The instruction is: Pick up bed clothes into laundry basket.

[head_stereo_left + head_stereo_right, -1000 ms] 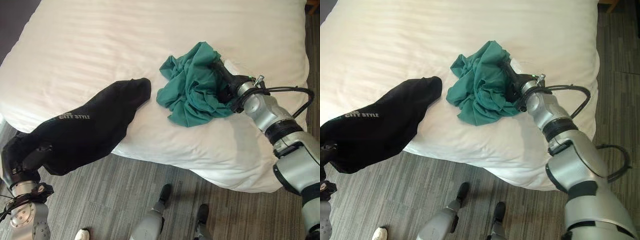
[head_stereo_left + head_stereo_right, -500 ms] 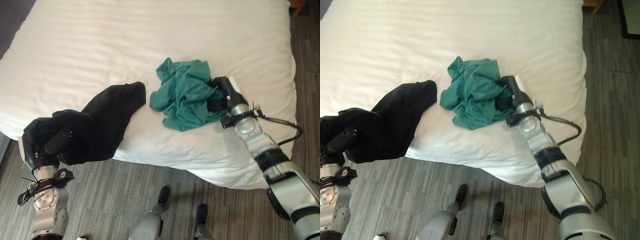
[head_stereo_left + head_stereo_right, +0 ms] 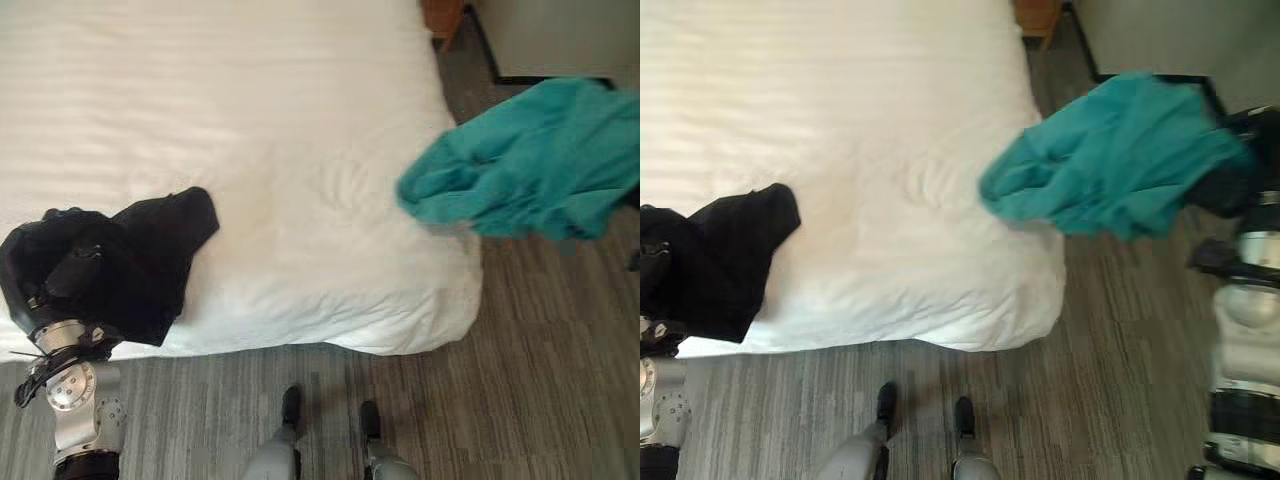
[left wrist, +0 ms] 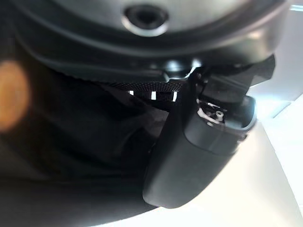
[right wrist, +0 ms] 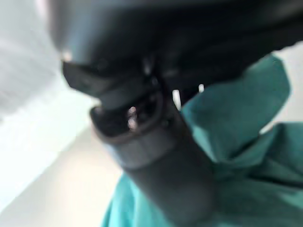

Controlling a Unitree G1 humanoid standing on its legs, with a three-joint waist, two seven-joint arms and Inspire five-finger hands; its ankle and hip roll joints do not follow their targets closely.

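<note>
A black garment [image 3: 150, 250] lies bunched at the near left edge of the white bed [image 3: 260, 90]. My left hand [image 3: 72, 283] is shut on its lower end, and the cloth wraps around the hand. In the left wrist view the thumb [image 4: 203, 156] presses into the black fabric [image 4: 71, 142]. A teal garment [image 3: 530, 180] hangs in the air past the bed's right edge, above the floor. My right hand [image 3: 1238, 175] is shut on it at the far right. The right wrist view has the thumb [image 5: 156, 161] against the teal cloth [image 5: 246, 156].
Grey striped carpet [image 3: 520, 400] runs along the bed's near and right sides. A wooden piece of furniture [image 3: 442, 15] stands at the bed's far right corner, beside a pale wall with a dark base [image 3: 540, 45].
The camera has swung right. My right hand has lifted the teal garment off the bed and carried it right, past the edge. The left hand still holds the black garment.
</note>
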